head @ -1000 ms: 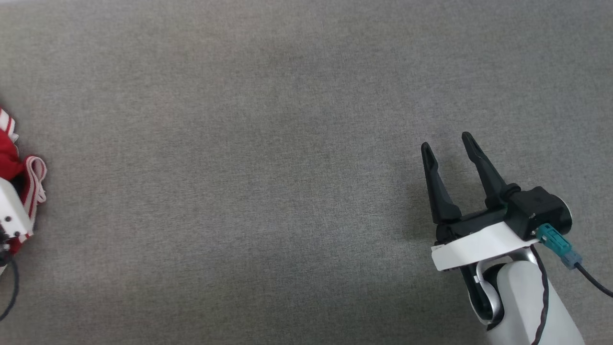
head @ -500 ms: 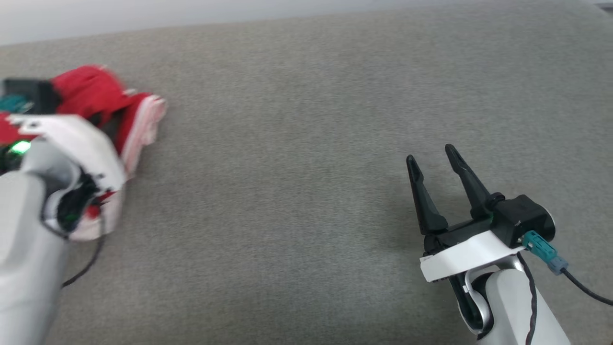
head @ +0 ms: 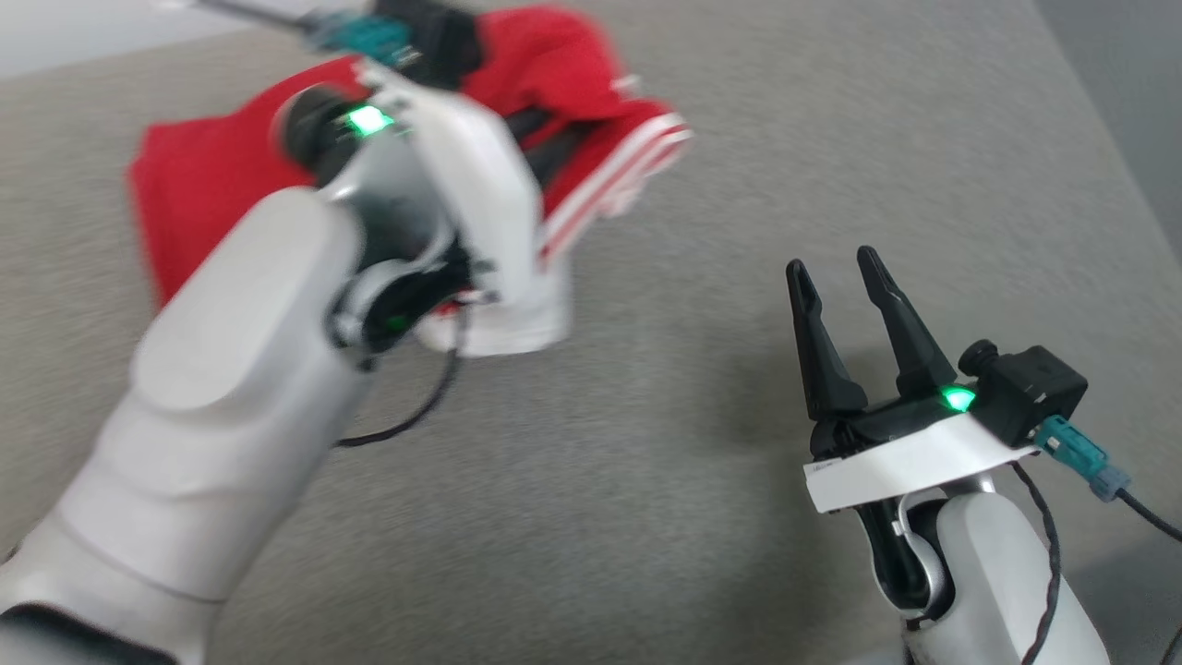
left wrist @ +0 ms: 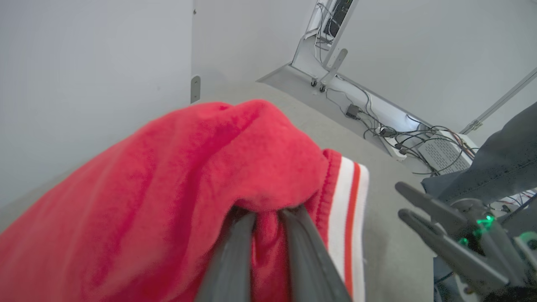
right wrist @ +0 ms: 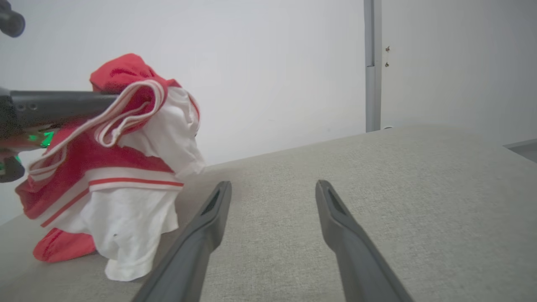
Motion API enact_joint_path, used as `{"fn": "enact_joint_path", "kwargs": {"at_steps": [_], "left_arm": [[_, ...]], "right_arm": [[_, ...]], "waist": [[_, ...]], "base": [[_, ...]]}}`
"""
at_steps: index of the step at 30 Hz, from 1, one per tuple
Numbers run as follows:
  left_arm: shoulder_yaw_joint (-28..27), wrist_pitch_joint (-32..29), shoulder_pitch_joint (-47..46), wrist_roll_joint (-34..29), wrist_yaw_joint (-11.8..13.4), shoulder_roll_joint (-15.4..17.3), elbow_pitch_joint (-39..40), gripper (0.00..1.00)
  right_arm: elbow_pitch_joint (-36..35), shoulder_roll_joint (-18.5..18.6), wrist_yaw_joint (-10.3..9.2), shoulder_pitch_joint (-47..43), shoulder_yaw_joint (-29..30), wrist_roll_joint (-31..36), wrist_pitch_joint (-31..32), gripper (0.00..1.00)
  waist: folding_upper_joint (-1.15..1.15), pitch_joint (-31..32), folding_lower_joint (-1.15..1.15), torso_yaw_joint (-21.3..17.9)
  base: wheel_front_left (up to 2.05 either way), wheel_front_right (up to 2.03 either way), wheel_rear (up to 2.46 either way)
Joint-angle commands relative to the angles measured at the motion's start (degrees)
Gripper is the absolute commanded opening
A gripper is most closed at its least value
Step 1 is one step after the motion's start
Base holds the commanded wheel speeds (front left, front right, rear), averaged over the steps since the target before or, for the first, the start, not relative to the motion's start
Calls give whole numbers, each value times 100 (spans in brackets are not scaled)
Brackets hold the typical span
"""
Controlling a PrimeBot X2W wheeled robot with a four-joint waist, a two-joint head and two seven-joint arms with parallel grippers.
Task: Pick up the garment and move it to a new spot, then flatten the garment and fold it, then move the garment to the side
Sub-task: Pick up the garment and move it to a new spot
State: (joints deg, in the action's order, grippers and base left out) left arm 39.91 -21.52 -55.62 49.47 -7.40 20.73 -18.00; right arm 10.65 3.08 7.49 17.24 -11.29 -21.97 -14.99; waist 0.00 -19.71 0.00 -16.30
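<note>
The garment [head: 212, 175] is bright red with white panels and red-and-white striped edging. It hangs bunched from my left gripper [head: 563, 139], which is shut on a red fold at the upper middle of the head view. Up close, the left gripper [left wrist: 268, 216] has both dark fingers [left wrist: 235, 256] buried in the red cloth [left wrist: 176, 180]. In the right wrist view the garment [right wrist: 126, 167] dangles at the left, its white lower part touching the surface. My right gripper [head: 834, 268] stands open and empty, to the right of the garment and low over the surface. Its open fingers [right wrist: 335, 218] frame bare grey fabric.
The work surface [head: 646, 480] is covered in grey fabric, with its right edge [head: 1099, 148] running down the upper right. Pale walls stand behind. On the floor beyond lie cables and a wheeled stand [left wrist: 331, 71]. A dark grey cloth shape [left wrist: 499, 163] shows at the right.
The head camera has turned and tilted. My left arm has lifted the garment and carried it rightwards, closer to my right gripper. The right gripper stays open, hardly moved.
</note>
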Motion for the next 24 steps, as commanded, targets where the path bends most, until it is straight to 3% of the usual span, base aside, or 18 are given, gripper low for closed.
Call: {"fn": "enact_joint_path", "kwargs": {"at_steps": [1,3,6,13,17,24], "left_arm": [[127,67,-140,104,-9,-65,-1,0],[385,133,-317,327,-9,-144,-90,0],[914,144,-496,531,-4,-7,-396,0],[1808,1,-612,987,-1,735,-1279,0],[2248,-121,-596,1102,10,1031,-1641,0],[3188,-417,-653,1009,18,1164,-1936,0]], "right_arm": [[-18,-20,0,77,-13,-68,-27,100],[-19,-18,0,133,-49,-230,-27,100],[-22,-25,0,203,-83,-446,-27,100],[-35,-22,0,209,-145,-870,-27,100],[-40,-20,0,164,-187,-969,-27,100],[-53,-18,0,208,-156,-927,-27,100]], "waist": [[0,-344,0,-458],[0,-476,0,-683],[0,-648,0,-968],[0,-832,0,-1472],[0,-847,0,-1581],[0,-852,0,-1539]], "base": [[0,0,0],[0,0,0],[0,0,0],[0,0,0],[0,0,0],[0,0,0]]}}
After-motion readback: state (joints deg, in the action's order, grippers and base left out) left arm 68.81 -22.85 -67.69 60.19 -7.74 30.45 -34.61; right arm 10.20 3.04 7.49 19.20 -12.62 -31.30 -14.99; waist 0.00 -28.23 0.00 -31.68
